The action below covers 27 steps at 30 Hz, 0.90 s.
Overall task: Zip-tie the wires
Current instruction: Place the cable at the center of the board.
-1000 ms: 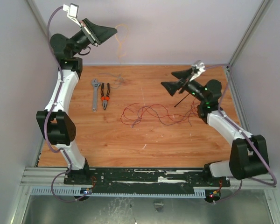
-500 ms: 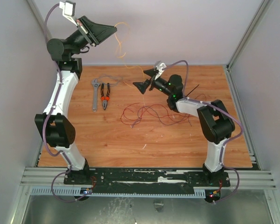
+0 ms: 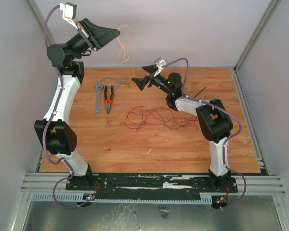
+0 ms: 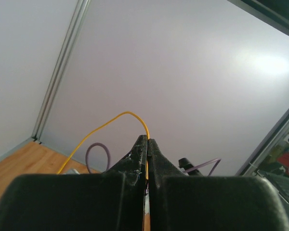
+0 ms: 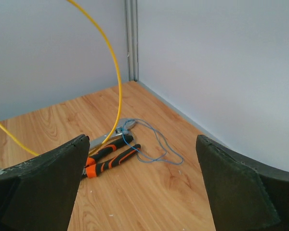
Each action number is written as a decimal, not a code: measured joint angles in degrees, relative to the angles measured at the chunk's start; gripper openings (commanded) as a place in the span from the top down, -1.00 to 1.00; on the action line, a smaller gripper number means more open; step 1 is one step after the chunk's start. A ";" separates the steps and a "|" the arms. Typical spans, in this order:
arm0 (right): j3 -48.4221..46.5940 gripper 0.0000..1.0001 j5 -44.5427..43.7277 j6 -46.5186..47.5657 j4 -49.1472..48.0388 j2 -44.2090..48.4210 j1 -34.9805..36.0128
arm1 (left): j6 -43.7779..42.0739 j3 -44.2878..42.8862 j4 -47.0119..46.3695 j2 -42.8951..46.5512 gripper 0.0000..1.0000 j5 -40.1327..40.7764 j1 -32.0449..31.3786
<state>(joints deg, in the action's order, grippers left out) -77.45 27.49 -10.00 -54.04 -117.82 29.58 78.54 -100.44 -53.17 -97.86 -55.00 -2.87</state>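
1. The left arm is raised high at the far left corner. The left gripper (image 3: pixel 116 32) is well above the counter (image 3: pixel 135 149), up against the back wall.
2. Its jaws are pressed together on a yellow strand (image 3: pixel 123 44). In the left wrist view, the left gripper (image 4: pixel 147 140) has the yellow strand (image 4: pixel 111 122) rising out of the closed tips, arching over and dropping away to the left.
3. The right arm reaches across to the far middle of the counter, and the right gripper (image 3: pixel 137 75) hangs there with its jaws spread wide, holding nothing.
4. In the right wrist view, the right gripper (image 5: pixel 142 139) has both dark fingers (image 5: pixel 38 185) at the frame's sides. The yellow strand (image 5: pixel 116 72) curves down between them without touching either.
5. The wires (image 3: pixel 156 117), a loose red tangle, lie on the counter near its middle, below the right forearm and well apart from both grippers.
6. The zip tie (image 3: pixel 200 92) shows as a thin black strip just beside the right arm at the far right. I cannot tell whether it lies flat.
7. Orange-handled pliers (image 3: pixel 108 99) lie just beside a grey wrench (image 3: pixel 99 96) at the far left of the counter. A thin bluish wire (image 5: pixel 156 144) loops next to the pliers (image 5: pixel 111 156).
8. Any lettering on the tools is too small to read.
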 measured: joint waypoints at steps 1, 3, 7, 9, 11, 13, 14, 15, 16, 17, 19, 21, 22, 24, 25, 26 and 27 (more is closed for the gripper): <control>-0.57 -0.87 -0.11 -0.13 0.02 -0.33 0.02 | 0.02 0.00 -0.26 0.22 1.00 -0.02 0.00; -1.64 -0.87 -0.31 -0.37 0.04 -0.96 0.02 | 0.11 0.09 -0.70 0.68 1.00 -0.09 0.00; -2.78 -0.78 -0.28 -0.72 0.02 -1.77 0.02 | 0.22 0.72 -1.29 1.42 1.00 -0.17 0.00; -2.91 -0.55 -0.26 -0.96 0.02 -2.01 0.02 | 0.44 0.92 -1.68 1.49 1.00 -0.17 0.00; -2.97 -0.25 -0.17 -1.22 0.04 -2.21 0.02 | 0.81 1.14 -2.14 1.49 1.00 -0.17 0.00; -2.97 -0.05 0.02 -1.70 0.04 -2.34 0.02 | 1.09 1.60 -2.58 1.55 1.00 -0.17 0.00; -2.97 0.01 0.13 -1.84 0.04 -2.40 0.02 | 1.22 1.84 -2.67 1.60 1.00 -0.17 0.00; -2.97 0.03 0.20 -2.05 0.09 -2.43 0.02 | 1.27 2.05 -2.71 1.60 1.00 -0.20 0.00; -2.97 0.11 0.31 -2.23 0.15 -2.43 0.02 | 1.31 2.27 -2.82 1.62 1.00 -0.20 0.00; -2.97 0.20 0.37 -2.43 0.15 -2.43 0.02 | 1.33 2.49 -2.93 1.64 1.00 -0.20 0.00; -2.97 0.49 0.66 -2.71 0.11 -2.43 0.02 | 1.42 2.89 -3.04 1.70 1.00 -0.22 0.00; -2.97 0.69 0.85 -2.95 0.22 -2.43 0.02 | 1.44 3.21 -3.30 1.73 1.00 -0.22 0.00; -2.97 0.75 0.83 -2.95 0.39 -2.40 0.02 | 1.44 3.54 -3.43 1.84 1.00 -0.24 0.00; -2.23 0.91 0.39 -2.51 0.72 -1.79 0.02 | 1.42 4.39 -3.69 2.05 1.00 -0.33 0.00; -0.98 0.98 -0.13 -2.19 0.81 -0.87 0.00 | 1.36 4.98 -3.78 2.25 1.00 -0.39 0.00; 0.52 1.00 -0.68 -1.77 1.03 0.28 -0.07 | 1.31 5.88 -3.78 2.56 1.00 -0.42 0.00; 2.38 1.00 -1.25 -1.53 1.27 1.79 -0.35 | 1.22 6.95 -3.80 2.91 1.00 -0.48 0.00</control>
<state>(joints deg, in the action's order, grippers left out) -75.07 26.24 -11.53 -52.77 -116.03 29.23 79.77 -93.49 -56.97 -94.96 -55.48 -2.87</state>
